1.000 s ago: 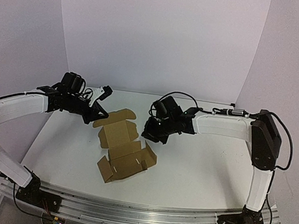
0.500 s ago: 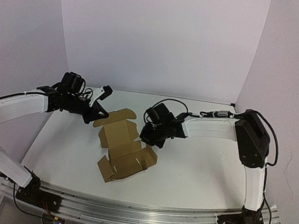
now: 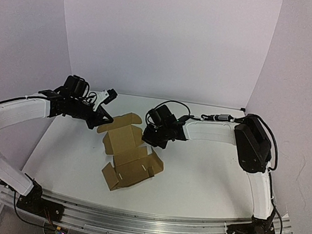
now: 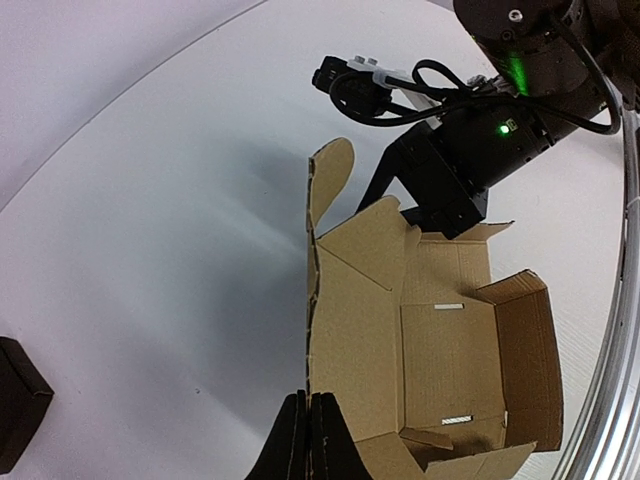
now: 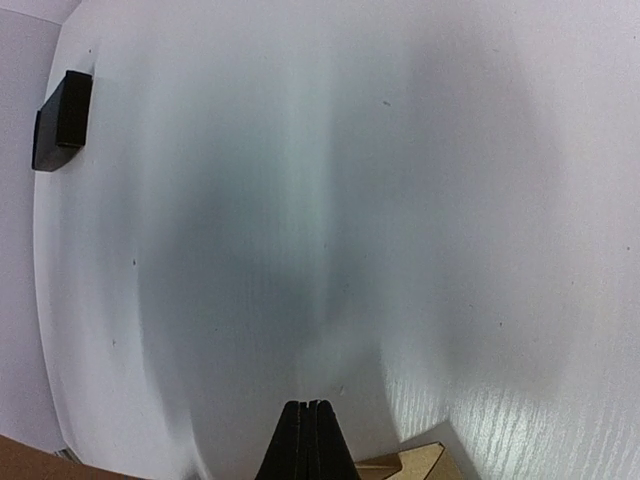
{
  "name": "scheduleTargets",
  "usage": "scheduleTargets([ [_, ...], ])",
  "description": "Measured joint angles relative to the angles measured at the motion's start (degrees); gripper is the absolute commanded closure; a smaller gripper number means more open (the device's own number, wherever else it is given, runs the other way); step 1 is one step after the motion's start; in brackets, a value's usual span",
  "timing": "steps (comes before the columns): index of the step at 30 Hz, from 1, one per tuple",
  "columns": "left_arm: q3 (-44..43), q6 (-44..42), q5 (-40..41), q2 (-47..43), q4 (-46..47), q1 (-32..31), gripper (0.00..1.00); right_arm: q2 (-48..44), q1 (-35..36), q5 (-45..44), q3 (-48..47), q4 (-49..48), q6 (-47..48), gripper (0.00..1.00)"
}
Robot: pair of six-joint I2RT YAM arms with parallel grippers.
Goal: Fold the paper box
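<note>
Brown paper box [image 3: 126, 150], edge seemingly nipped by closed left end effector [image 4: 308, 402], contact cropped; right end effector [image 5: 310, 408] closed, empty.

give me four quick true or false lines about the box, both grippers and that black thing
1. The paper box lies opened out, its flaps not closed up. True.
2. The right gripper has its fingers spread wide. False: they are shut together, with nothing seen between them.
3. The left gripper is closed on an edge of the paper box. True.
4. The small black object sits on top of the paper box. False: it lies on the white table, apart from the box.
</note>
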State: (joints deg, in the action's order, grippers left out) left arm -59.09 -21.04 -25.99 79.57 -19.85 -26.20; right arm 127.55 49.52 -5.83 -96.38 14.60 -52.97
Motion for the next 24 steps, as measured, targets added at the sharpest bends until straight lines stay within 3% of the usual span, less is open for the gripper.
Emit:
scheduleTargets([
  [14, 0.00, 0.22, 3.78, 0.00, 1.30, -0.02, 1.00, 0.00, 0.00, 14.42, 0.90, 0.17, -1.54, 1.00],
  [24, -0.02, 0.16, 3.99, 0.00, 1.80, -0.10, 1.00, -0.04, 0.02, 17.90, 4.39, 0.77, -4.11, 1.00],
])
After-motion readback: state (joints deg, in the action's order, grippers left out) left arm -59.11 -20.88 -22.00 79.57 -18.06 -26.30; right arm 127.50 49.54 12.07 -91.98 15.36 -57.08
